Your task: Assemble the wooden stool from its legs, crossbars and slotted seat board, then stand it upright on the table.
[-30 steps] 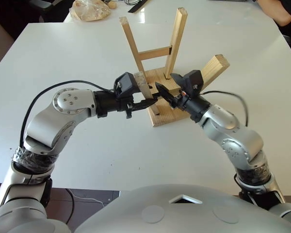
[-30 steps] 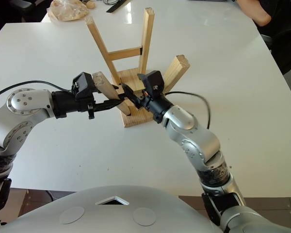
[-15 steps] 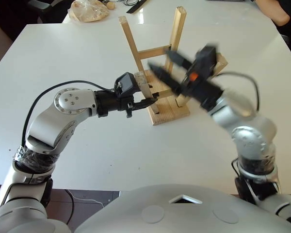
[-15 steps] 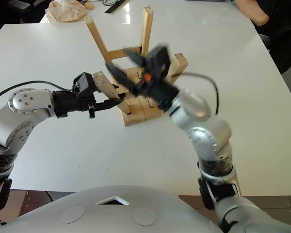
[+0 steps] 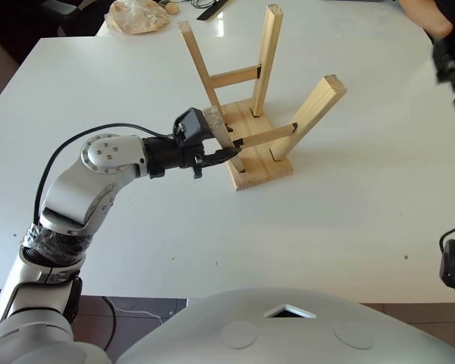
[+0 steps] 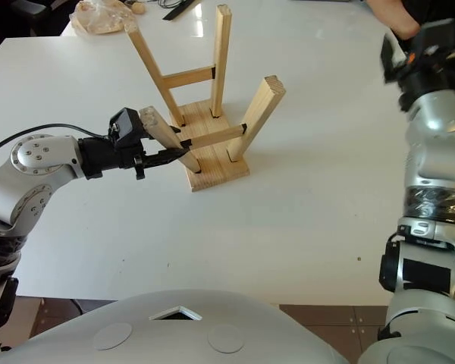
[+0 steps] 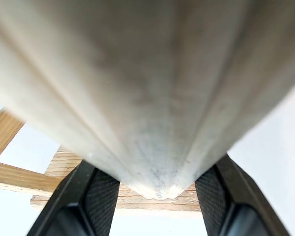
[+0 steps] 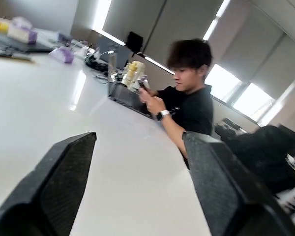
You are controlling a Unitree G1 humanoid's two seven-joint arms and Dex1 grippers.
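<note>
Change lies with the right arm: a second ago the right gripper was down at the stool, close beside the left gripper. It has since swung up and off to the table's far right edge, its two black fingers spread wide with nothing between them. The left gripper has stayed put, its ribbed black pads clamped on the near left leg partway up.

The table is white and glossy. Around its middle the stool rests upside down. Its seat board, a flat rectangle of pale layered wood, lies on the tabletop. Square-cut legs of light, bare timber rise from it, splayed outward. The held leg looks greyer than the others.

Legs count four: two near, two far. Crossbars count two, both thin flat strips. The near crossbar joins the near pair and the far crossbar joins the far pair. Beyond, at the far left corner, sits one crumpled bag.
</note>
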